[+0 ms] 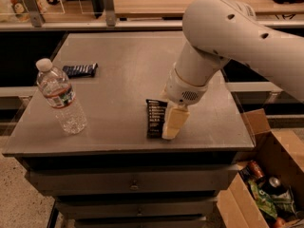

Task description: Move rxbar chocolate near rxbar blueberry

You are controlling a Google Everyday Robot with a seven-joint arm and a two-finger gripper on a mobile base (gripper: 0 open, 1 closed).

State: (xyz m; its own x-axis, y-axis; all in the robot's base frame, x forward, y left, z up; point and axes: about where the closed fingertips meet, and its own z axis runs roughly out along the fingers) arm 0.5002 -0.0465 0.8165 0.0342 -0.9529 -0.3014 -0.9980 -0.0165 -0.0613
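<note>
The rxbar chocolate (pixel 155 118), a flat black bar with lines of white text, lies near the front edge of the grey table (pixel 123 80). The rxbar blueberry (pixel 80 70), a dark navy bar, lies at the far left of the table. My gripper (pixel 171 123) hangs from the white arm, its pale fingers pointing down right at the chocolate bar's right edge, close to the table top. The far side of the gripper is hidden by its own body.
A clear plastic water bottle (pixel 60 96) with a white cap stands at the left front. An open cardboard box (pixel 266 184) with cans and packets sits on the floor to the right. Drawers run below the table front.
</note>
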